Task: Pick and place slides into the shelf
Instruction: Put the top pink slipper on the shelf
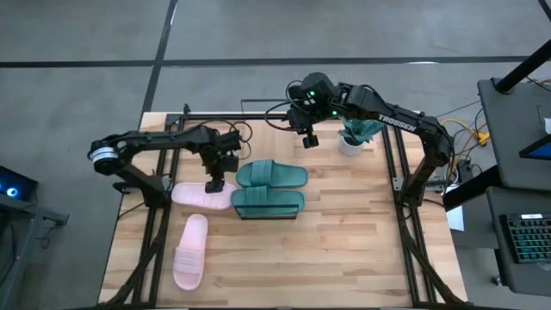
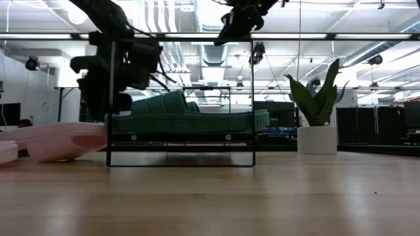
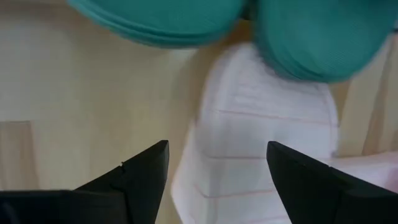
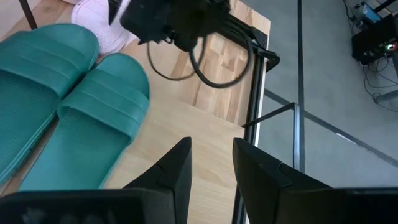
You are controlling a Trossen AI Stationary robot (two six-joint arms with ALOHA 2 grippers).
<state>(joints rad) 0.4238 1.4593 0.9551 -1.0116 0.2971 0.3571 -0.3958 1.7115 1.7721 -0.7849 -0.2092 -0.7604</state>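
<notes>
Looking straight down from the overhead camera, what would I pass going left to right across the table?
Lone pink slide → pink slide under the left gripper → left gripper → two teal slides → right gripper → potted plant.

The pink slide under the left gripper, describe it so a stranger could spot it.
Find the two teal slides mid-table. Just left of them lies a pink slide, crosswise, under the open left gripper. The other pink slide lies lengthwise, nearer the front edge.

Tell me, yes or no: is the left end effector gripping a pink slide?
No. The left end effector hangs open above the pink slide, its fingers clear of it.
</notes>
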